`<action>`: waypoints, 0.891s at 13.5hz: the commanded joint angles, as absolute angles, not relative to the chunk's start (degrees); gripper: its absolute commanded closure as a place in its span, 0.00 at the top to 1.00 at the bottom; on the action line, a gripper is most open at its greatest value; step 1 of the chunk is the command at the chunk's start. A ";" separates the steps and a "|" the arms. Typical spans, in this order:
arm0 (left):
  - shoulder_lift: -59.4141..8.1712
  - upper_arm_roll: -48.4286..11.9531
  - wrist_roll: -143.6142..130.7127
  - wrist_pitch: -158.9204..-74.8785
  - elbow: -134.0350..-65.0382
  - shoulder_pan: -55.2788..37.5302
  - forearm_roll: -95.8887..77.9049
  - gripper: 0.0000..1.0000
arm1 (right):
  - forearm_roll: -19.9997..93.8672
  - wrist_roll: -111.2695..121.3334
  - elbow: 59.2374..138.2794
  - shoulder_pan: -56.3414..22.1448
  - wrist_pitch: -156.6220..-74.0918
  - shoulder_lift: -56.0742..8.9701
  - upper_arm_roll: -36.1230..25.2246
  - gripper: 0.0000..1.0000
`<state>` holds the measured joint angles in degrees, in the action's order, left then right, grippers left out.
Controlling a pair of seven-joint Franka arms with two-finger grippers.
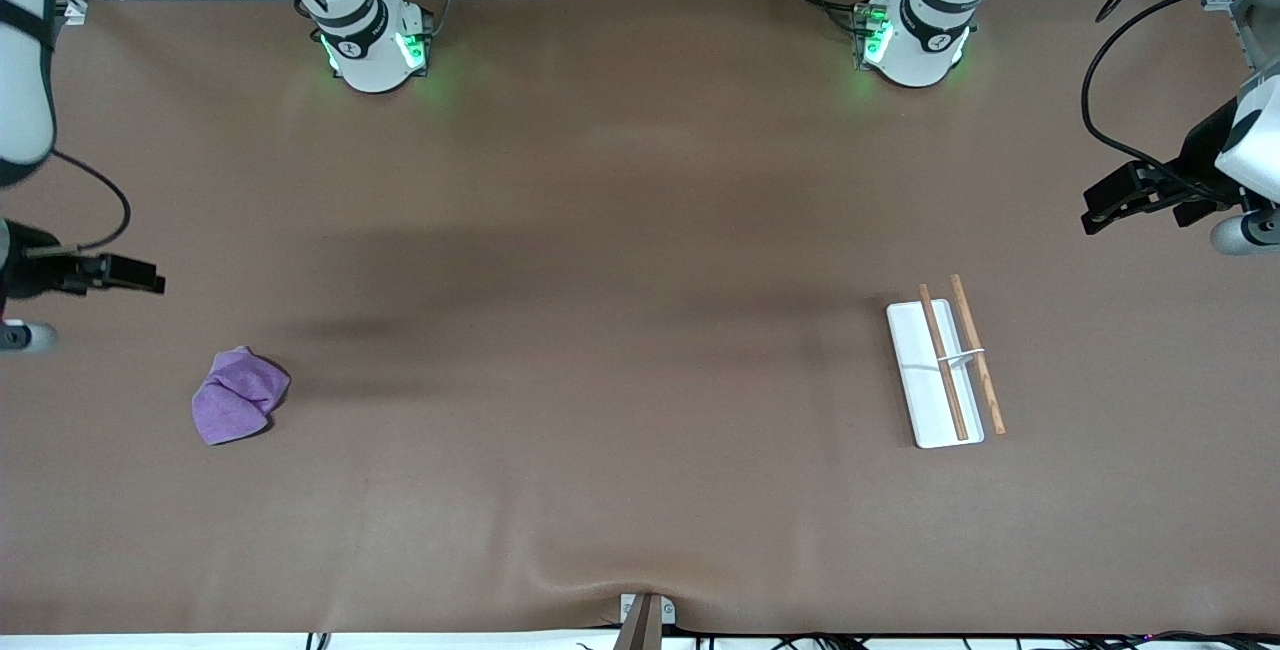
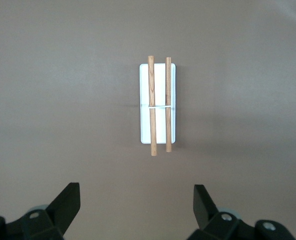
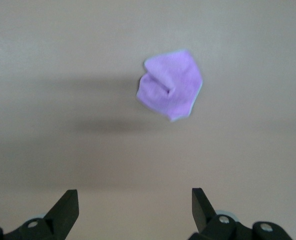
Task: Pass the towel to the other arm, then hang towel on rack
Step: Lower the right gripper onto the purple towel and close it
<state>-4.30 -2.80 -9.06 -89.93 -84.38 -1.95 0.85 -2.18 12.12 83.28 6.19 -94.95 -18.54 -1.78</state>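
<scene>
The purple towel (image 1: 240, 395) lies crumpled on the brown table toward the right arm's end; it also shows in the right wrist view (image 3: 170, 86). The rack (image 1: 915, 360), a white base with two wooden rods (image 1: 945, 365), lies toward the left arm's end and shows in the left wrist view (image 2: 160, 85). My right gripper (image 1: 150, 280) hangs open and empty over the table's edge at its own end, apart from the towel; its jaws (image 3: 135, 200) stand wide. My left gripper (image 1: 1095, 210) hangs open and empty over the table at its end, apart from the rack; its jaws (image 2: 137, 200) stand wide.
A small metal mount (image 1: 645, 620) sticks up at the table's edge nearest the front camera. Both arm bases (image 1: 375, 40) (image 1: 915, 40) stand at the edge farthest from that camera. Black cables (image 1: 1110, 80) hang at the left arm's end.
</scene>
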 commanded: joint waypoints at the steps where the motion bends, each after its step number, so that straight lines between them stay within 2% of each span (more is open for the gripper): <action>1: -4.04 -3.16 -9.23 -89.91 -84.11 -1.58 1.41 1.00 | -7.01 16.78 80.07 6.33 -98.60 -23.80 -1.14 1.00; 8: -3.61 -3.08 -8.96 -89.91 -84.11 -1.49 1.32 1.00 | -9.05 16.79 80.60 6.59 -110.81 -36.81 -1.06 1.00; 12: -2.81 -2.90 -9.40 -88.69 -84.55 -1.49 1.67 1.00 | -8.96 15.74 81.03 6.76 -116.70 -41.21 -1.05 1.00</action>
<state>-3.95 -2.74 -9.06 -89.79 -84.07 -1.71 0.85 -8.13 16.46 82.64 6.12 -115.43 -39.35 -1.59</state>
